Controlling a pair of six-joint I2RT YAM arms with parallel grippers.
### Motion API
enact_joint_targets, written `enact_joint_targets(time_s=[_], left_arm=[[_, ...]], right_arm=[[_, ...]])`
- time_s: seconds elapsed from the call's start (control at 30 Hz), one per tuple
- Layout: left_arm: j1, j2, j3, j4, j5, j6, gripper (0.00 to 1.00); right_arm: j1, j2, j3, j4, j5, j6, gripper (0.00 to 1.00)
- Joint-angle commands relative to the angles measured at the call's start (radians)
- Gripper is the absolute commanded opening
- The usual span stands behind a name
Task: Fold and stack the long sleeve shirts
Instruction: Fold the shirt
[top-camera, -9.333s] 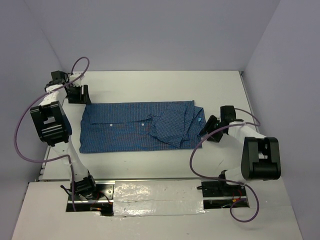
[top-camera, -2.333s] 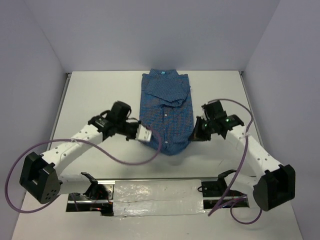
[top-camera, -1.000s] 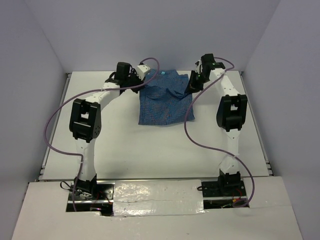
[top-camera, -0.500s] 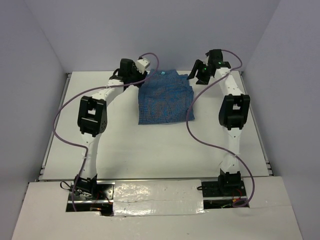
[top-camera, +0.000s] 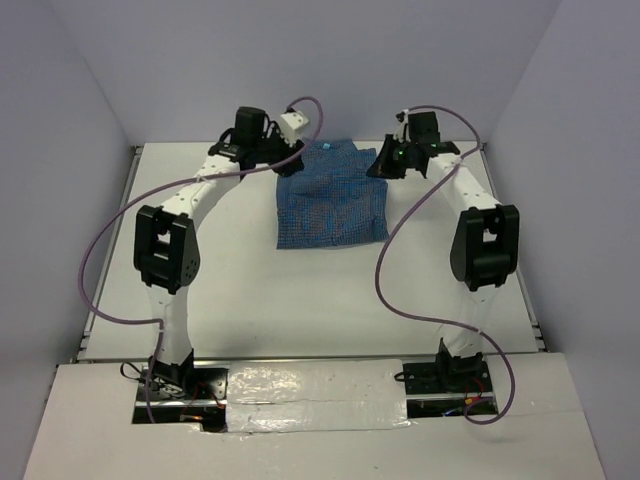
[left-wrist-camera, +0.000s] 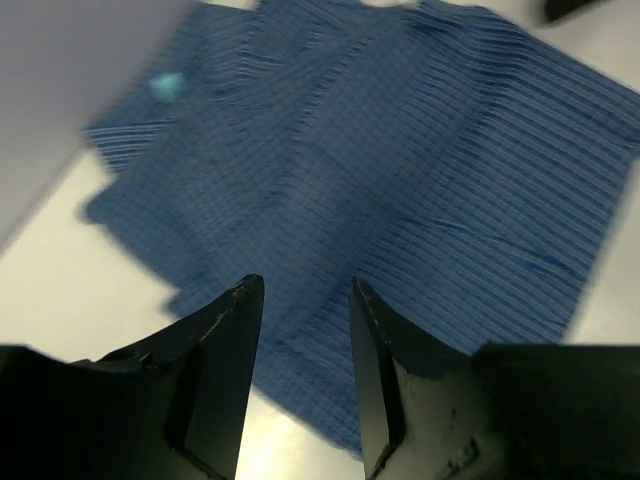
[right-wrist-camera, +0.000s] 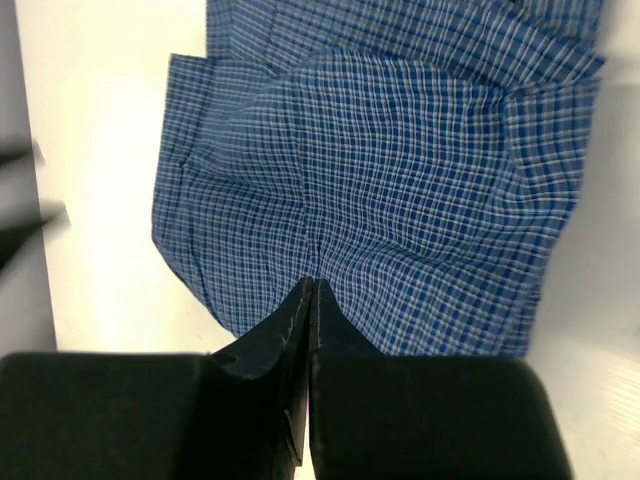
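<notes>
Left jaws apart, right jaws together, over the folded blue checked shirt (top-camera: 332, 200).

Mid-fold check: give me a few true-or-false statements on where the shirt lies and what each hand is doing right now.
1. The shirt lies toward the far side of the table, between the two arms. True.
2. The left hand is clamped on the shirt. False: it is open with nothing between its fingers, and the shirt is beneath it.
3. The right hand is shut. True.
4. The shirt is spread out with its sleeves stretched wide. False: it is folded into a compact block.
</notes>
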Motion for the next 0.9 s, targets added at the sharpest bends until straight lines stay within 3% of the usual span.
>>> enact_joint_targets(time_s=[0.0,0.13,0.27,0.43,0.53,0.73,0.8,0.83,0.87], left_arm=[[-0.043,-0.034,-0.125,-0.039,0.133,-0.014,0.52],[-0.052,0.019,-0.181,-0.007,0.087,-0.063,0.52],[-0.051,0.120,-0.106,-0.017,-0.040,-0.047,0.51],[-0.048,0.206,-0.018,-0.051,-0.080,-0.029,0.51],[-0.048,0.211,-0.003,-0.057,-0.080,-0.020,0.52],[-0.049,0.171,0.072,-0.102,-0.053,0.000,0.57],[-0.049,0.133,0.103,-0.116,-0.042,-0.004,0.58],[-0.049,0.116,0.107,-0.137,-0.037,-0.003,0.58],[-0.049,0.078,0.106,-0.148,-0.028,-0.004,0.58]], right_arm=[[-0.006,0.054,-0.014,0.084,-0.008,0.060,0.02],[-0.021,0.205,0.094,0.047,0.050,0.097,0.00],[-0.028,0.390,0.249,-0.013,0.078,0.095,0.00],[-0.038,0.470,0.366,-0.040,0.102,0.106,0.00],[-0.063,0.461,0.378,-0.021,0.125,0.120,0.00],[-0.084,0.409,0.575,-0.170,0.128,0.011,0.20],[-0.072,0.314,0.470,-0.168,0.150,-0.023,0.21],[-0.063,0.186,0.399,-0.119,0.154,-0.029,0.22],[-0.040,0.120,0.228,-0.081,0.171,-0.032,0.22]])
